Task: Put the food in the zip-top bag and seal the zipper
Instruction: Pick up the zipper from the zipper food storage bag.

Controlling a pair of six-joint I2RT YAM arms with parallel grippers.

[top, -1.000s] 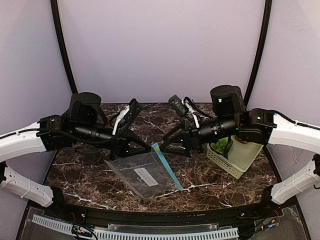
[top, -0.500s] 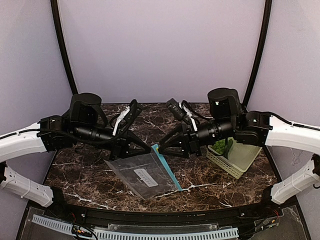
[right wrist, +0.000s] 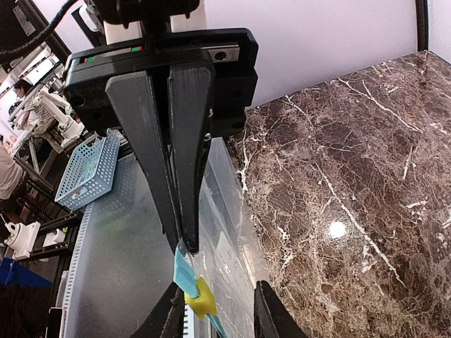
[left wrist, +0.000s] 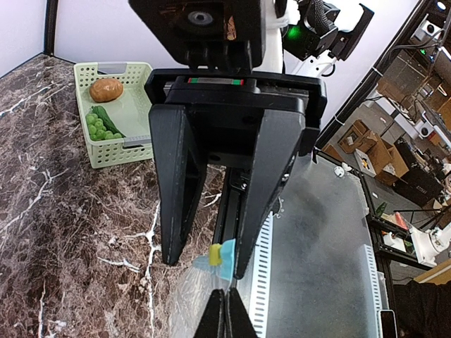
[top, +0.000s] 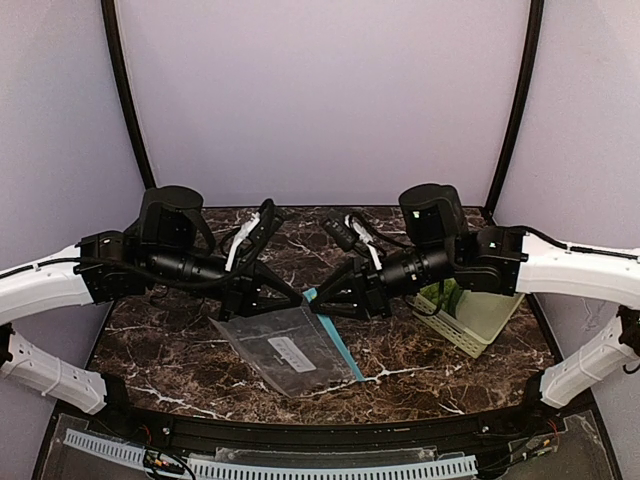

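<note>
From above, the bag hangs from the left pincer above the bench, with its zipper along the right edge. Left pincer and right pincer meet at its far corner.

Left wrist: the left pincer is closed on the zipper's end. The bread roll and green vegetable are in the basket.

Right wrist: the right pincer is open, tips at the zipper. It does not grip.
</note>
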